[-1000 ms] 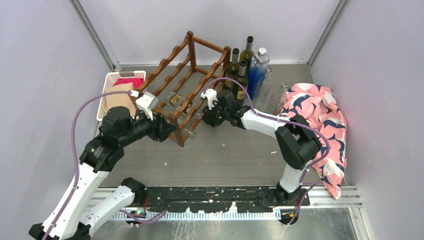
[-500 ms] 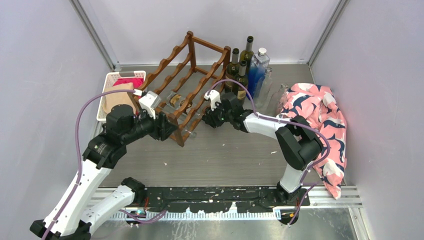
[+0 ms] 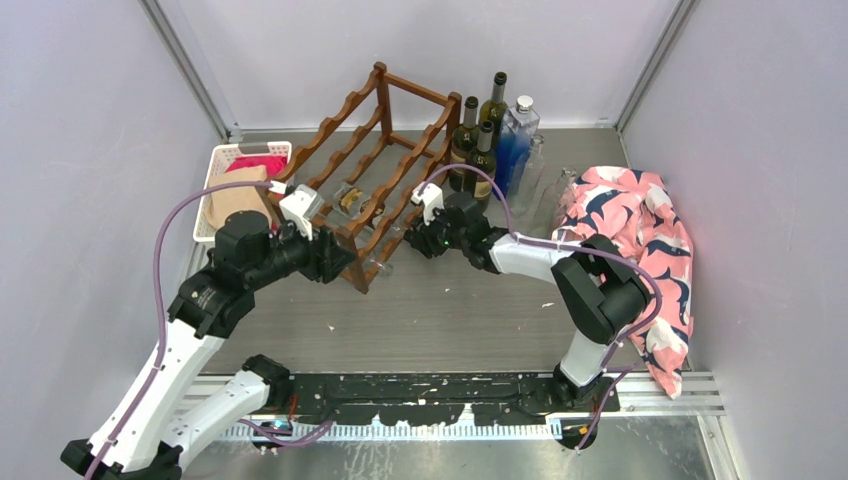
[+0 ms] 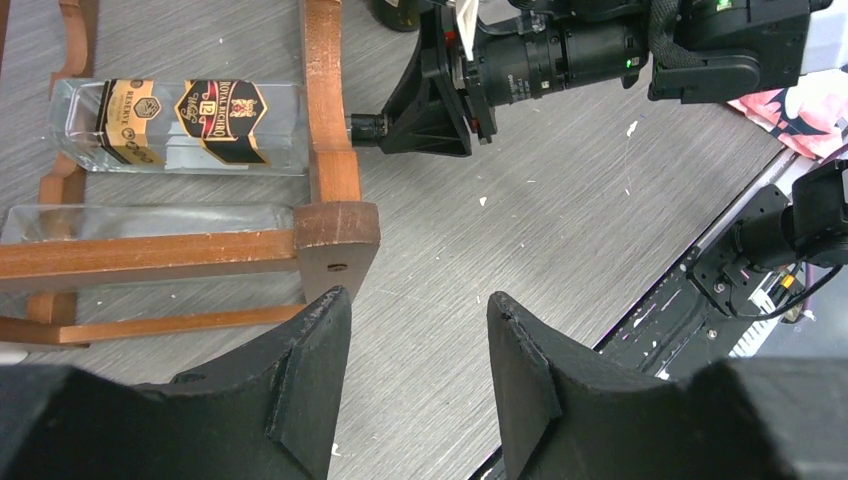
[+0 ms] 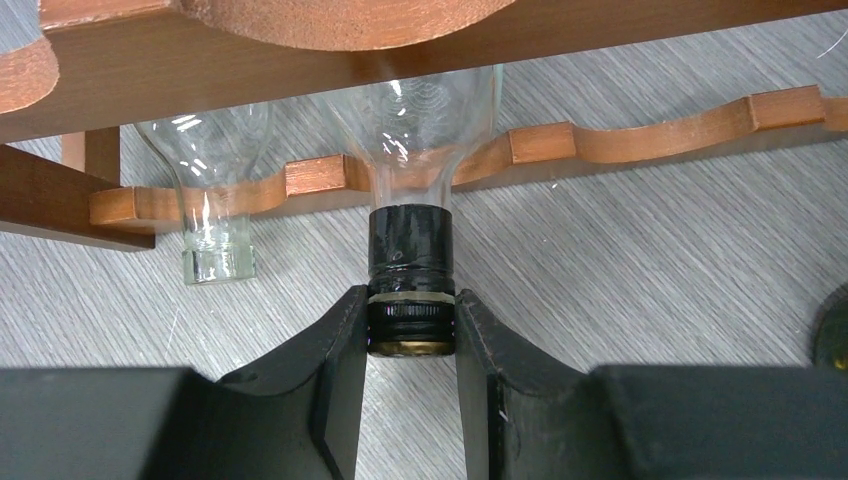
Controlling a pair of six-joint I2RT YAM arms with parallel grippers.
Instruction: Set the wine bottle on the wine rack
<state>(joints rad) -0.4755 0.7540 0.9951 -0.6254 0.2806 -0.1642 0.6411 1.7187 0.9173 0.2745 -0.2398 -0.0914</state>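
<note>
- Lying across the lowest rails of the wine rack (image 5: 620, 140), the clear wine bottle (image 4: 180, 125) looks nearly seated; only release remains.
- Right gripper (image 5: 408, 320) pinches its black cap (image 5: 408, 255).
- Left gripper (image 4: 415, 320) hangs parted, empty, nearby.

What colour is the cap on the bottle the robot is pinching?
Black. The cap shows best in the right wrist view.

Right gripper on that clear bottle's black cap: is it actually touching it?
Touching. In the right wrist view the right gripper has both fingers pressed against the black cap of the wine bottle, with no gap on either side.
</note>
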